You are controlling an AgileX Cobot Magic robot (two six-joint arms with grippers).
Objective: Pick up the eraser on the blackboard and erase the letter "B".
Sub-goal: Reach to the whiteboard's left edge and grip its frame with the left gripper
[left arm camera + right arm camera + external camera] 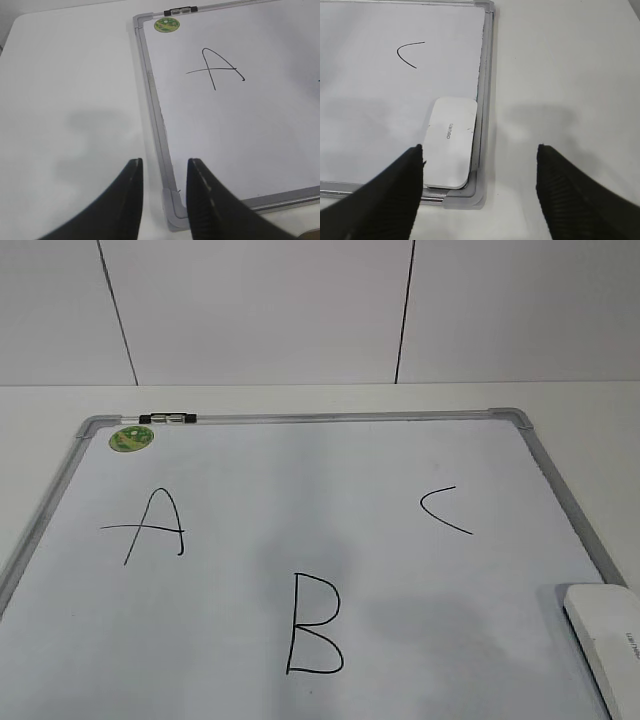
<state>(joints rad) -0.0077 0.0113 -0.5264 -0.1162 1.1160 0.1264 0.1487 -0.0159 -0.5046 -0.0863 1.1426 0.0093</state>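
While we look down past the right tool (479, 192), whose two black fingers (390, 200) stand wide apart and hold nothing, we count one eraser (450, 148) lying just ahead of it, close to the left finger, flat on the blackboard (370, 110) in the corner nearest that tool and against the grey frame. One board lies on the white table (560, 75), and we count three black letters on it: one "A" (150, 525), one letter "B" (313, 624) and one "C" (445, 510). From the right tool the "C" sits farther ahead and to the left, beyond the eraser; the "B" does not show in that wrist view, and in the exterior view it lies well apart from the eraser (610, 640), toward the board's middle. Our left tool (165, 200) hangs with its two fingers parted and empty, over the near corner of the board's frame, the "A" ahead and to its right. One round green sticker (166, 24) sits at the far corner.
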